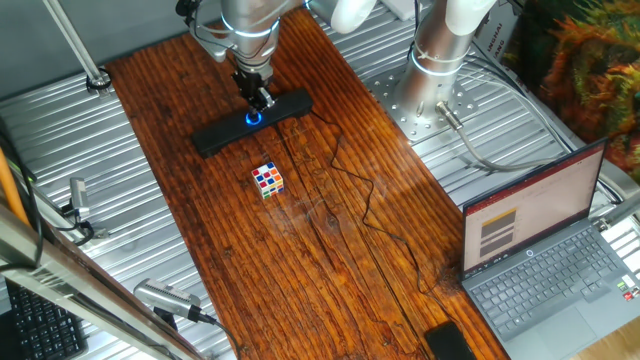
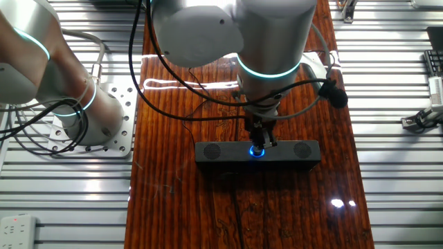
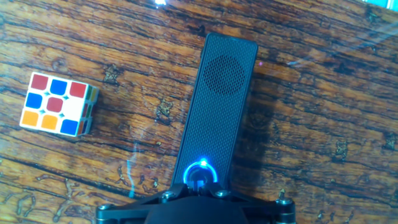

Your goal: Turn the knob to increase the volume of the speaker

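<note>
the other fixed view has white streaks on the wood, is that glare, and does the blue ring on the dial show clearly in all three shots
Yes, glare: in the other fixed view, lamp reflections streak the table behind the speaker. The knob glows blue there, partly covered by the fingers; one fixed view shows it small but bright; the hand view shows it sharpest, low in frame.

We can read no text, brand, number or sign anywhere. The open grey laptop [image 1: 540, 255] at the lower right of one fixed view shows a screen with red and grey blocks, yet its writing is too small for us to make out. The long black mesh-fronted speaker [image 3: 217, 106] in the hand view bears no lettering we can see.
</note>
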`<act>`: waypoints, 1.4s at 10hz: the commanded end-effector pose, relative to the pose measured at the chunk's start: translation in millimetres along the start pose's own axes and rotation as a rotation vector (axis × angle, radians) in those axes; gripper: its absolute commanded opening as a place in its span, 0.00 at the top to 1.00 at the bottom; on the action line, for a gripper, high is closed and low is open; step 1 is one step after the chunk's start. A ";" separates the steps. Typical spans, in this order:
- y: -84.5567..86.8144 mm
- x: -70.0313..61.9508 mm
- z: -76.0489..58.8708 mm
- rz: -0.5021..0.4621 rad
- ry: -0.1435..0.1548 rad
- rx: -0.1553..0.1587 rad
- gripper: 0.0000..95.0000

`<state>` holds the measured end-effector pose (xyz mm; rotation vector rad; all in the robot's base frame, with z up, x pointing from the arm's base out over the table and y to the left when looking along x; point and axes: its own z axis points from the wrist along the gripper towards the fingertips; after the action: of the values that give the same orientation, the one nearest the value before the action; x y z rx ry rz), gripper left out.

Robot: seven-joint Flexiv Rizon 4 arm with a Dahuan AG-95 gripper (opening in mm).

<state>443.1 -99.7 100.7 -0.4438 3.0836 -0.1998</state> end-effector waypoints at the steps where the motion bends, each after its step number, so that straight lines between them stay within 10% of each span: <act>1: -0.7 0.7 -0.2 -0.008 -0.003 0.003 0.80; 13: -3.1 -0.8 12.6 -0.035 -0.025 -0.002 0.80; 14: -3.3 -0.9 13.6 -0.042 -0.025 -0.005 0.60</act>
<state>445.3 -104.4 86.6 -0.5112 3.0527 -0.1860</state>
